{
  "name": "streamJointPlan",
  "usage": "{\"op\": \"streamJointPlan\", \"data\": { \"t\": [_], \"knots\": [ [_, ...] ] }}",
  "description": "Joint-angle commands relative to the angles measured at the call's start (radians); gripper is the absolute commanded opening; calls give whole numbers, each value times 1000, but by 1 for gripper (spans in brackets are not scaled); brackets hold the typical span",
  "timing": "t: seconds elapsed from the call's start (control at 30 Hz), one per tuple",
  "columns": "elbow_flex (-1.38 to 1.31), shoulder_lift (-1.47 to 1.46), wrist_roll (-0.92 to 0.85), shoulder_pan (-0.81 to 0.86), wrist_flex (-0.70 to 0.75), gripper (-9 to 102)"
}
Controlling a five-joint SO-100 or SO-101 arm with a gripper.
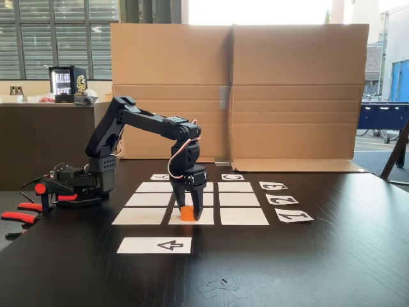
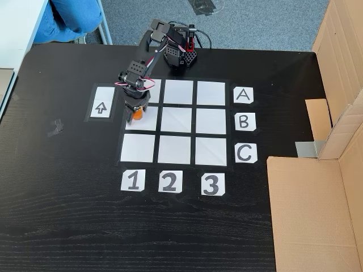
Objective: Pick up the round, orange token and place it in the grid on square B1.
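The orange token [image 1: 187, 213] [image 2: 136, 115] stands on the white square B1 [image 1: 203, 217] [image 2: 148, 125], in the B row and the 1 column of the grid [image 1: 239, 199] [image 2: 176, 120]. In the front fixed view that square is the middle one of the near row. My black gripper [image 1: 187, 208] [image 2: 136, 111] points straight down over the token, its two fingers opening at the token's sides. The token's base is at the paper. From above, the gripper body hides only part of the token.
A white strip with a black arrow [image 1: 155, 245] [image 2: 101, 107] lies just outside the grid beside B1. Cardboard walls [image 1: 255, 89] [image 2: 317, 209] close off the far side. Red clamps [image 1: 22, 214] hold the arm base. Tape scraps [image 2: 57, 127] lie on the dark table.
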Motion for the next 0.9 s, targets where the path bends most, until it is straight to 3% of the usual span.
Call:
{"op": "streamJointPlan", "data": {
  "t": [0.0, 0.23, 0.43, 0.67, 0.87],
  "knots": [
    [52, 74, -11, 2, -23, 63],
    [367, 316, -26, 26, -225, 69],
    [663, 687, -49, 138, -428, 69],
    [920, 1206, -101, 390, -583, 69],
    [1042, 1557, -109, 690, -592, 66]
  ]
}}
